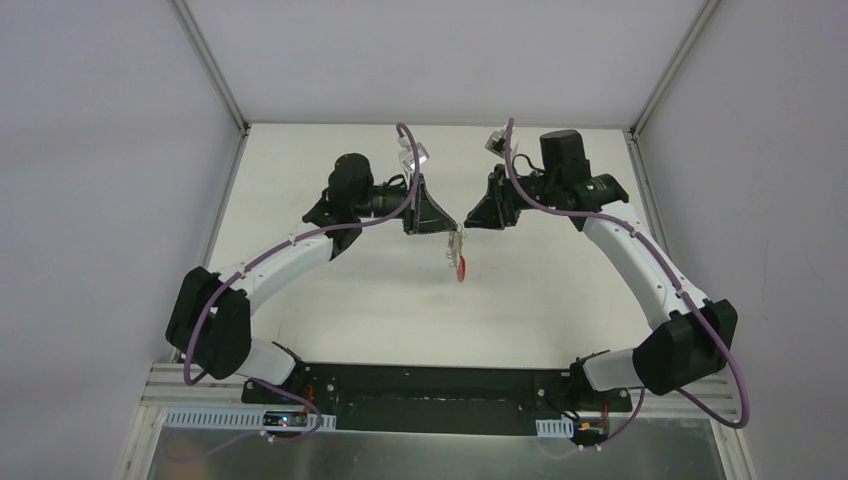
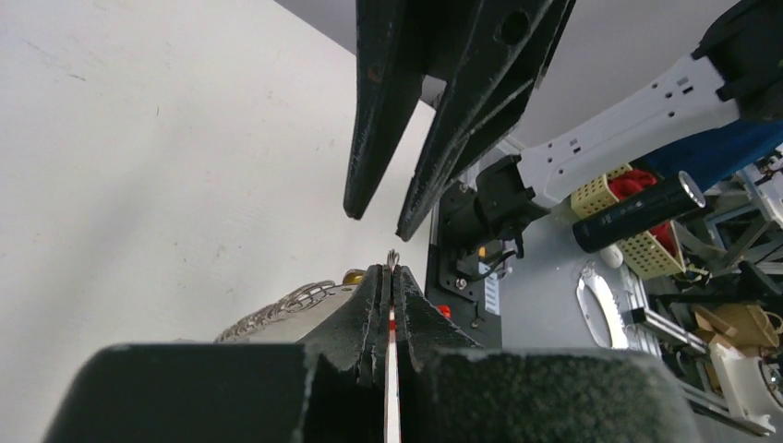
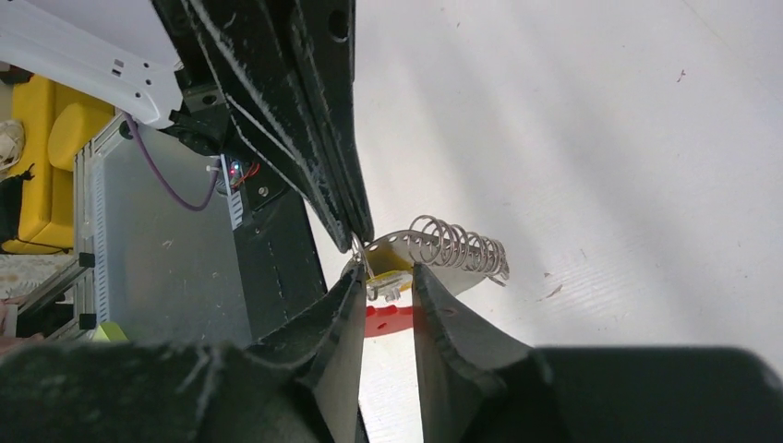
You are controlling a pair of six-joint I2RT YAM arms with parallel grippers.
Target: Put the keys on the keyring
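Both arms equally near: left fingers clamped on the keys, hanging toward 6 o'clock; right fingers slightly apart, flanking them.

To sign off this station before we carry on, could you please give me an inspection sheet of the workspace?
Surface: white table, faint scuffs.
Job's things: keys with a red piece, hanging from the left gripper.
Clutter: nothing seen on the table.
Grippers: left gripper shut on the keys; right gripper open, close to them.
Cables: purple cables along both arms.
Surroundings: pale enclosure walls; metal plate at the near edge.
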